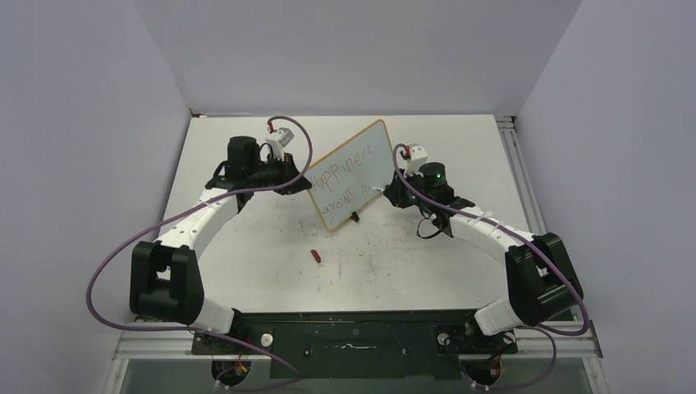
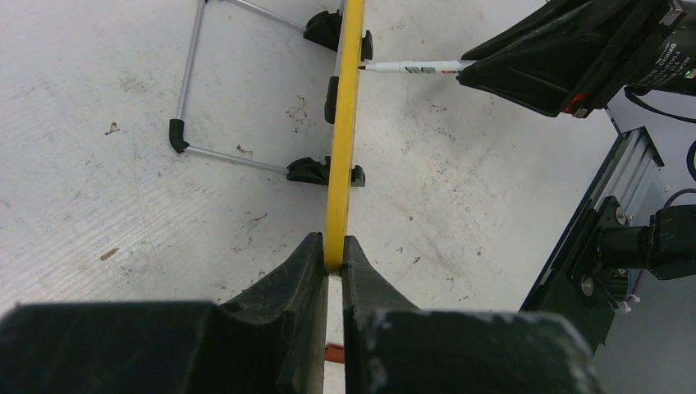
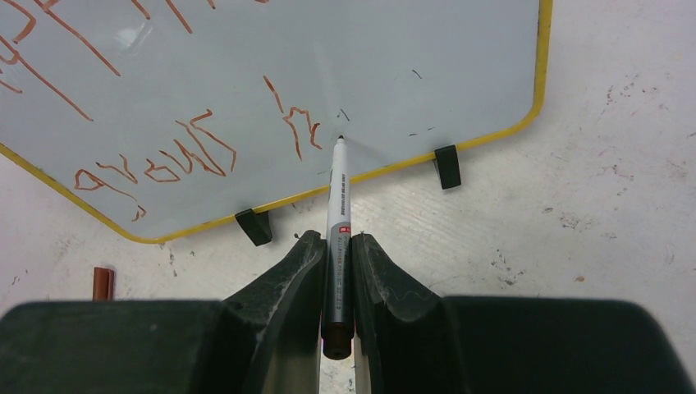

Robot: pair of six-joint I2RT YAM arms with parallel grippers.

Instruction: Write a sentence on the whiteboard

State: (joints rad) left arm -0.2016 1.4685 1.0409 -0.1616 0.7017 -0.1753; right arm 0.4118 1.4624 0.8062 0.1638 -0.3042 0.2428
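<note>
My left gripper [image 2: 334, 249] is pinched shut on the yellow rim of the whiteboard [image 1: 354, 164], which stands propped on its little feet mid-table, between my two arms. My right gripper [image 3: 338, 245] is clamped around the marker [image 3: 337, 185], its tip against the glossy face just right of the sentence [image 3: 193, 148]. The board looks light, thin and stiff, so I judge it would skid or tip under pen pressure. The rim is where to brace it, never the slick, smearable face.
</note>
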